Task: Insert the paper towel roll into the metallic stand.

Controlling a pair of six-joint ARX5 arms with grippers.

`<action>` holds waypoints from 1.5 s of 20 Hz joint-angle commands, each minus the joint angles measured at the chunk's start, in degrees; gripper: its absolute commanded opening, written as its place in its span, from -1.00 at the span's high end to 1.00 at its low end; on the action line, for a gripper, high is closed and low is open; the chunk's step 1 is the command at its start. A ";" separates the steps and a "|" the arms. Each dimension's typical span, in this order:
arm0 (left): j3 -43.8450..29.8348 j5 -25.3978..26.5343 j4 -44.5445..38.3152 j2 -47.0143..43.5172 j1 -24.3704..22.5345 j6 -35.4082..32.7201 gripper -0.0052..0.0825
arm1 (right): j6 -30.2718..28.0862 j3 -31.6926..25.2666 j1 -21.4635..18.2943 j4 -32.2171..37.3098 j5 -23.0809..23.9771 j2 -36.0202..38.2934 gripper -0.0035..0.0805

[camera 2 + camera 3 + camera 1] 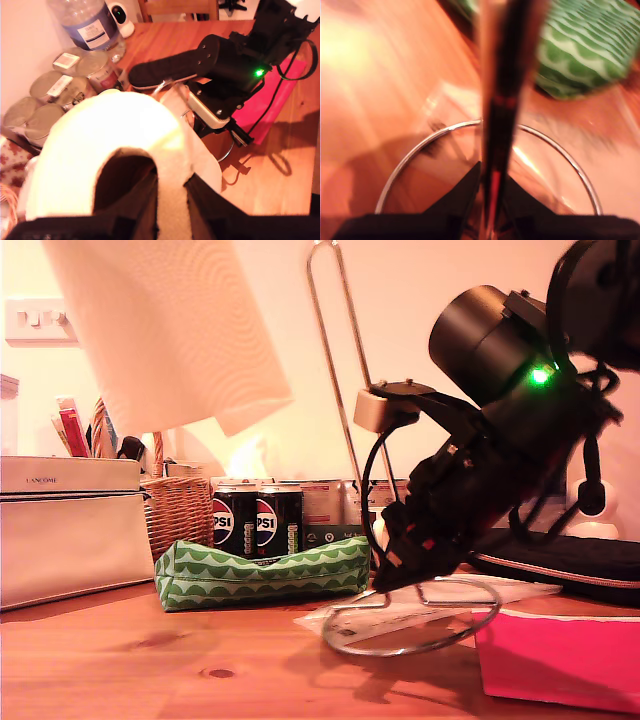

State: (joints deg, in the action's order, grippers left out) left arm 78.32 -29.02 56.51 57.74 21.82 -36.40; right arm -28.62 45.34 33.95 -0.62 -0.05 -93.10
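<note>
The metallic stand (345, 370) is held tilted off the table (150, 660), its ring base partly over flat papers (400, 618). The second end effector (492, 185) grips the stand's upright low down, just above the base. The paper towel roll (165, 330) hangs on the first end effector (157, 200), above the stand and towards the exterior view's left. Left of the stand in that view lies a pouch (260, 575), with cans (255, 520) behind it. A flat pink item (560, 655) sits right of the base.

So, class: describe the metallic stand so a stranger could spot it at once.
Start at the wooden table in the exterior view, then look between the green patterned pouch and the pink sheet. The metallic stand is there: a chrome ring base with a tall thin wire loop, unlike anything nearby.
</note>
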 commanded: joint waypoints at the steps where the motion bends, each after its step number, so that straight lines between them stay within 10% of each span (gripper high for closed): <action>1: 0.50 -2.29 -0.90 -0.87 -1.01 -0.76 0.93 | -1.62 0.79 0.15 -2.36 1.60 2.23 0.95; 18: -8.22 -25.88 -6.12 -2.73 -16.39 -1.60 0.93 | -6.40 1.53 -1.90 -23.85 18.62 11.47 0.95; 30: -14.03 -42.58 -10.62 -3.28 -28.57 -2.78 0.93 | -5.70 1.55 -2.99 -33.55 19.87 14.82 0.95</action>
State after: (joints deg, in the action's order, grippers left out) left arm 65.73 -70.67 46.70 54.83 -6.33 -38.57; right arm -34.85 45.76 30.83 -34.52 19.99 -79.79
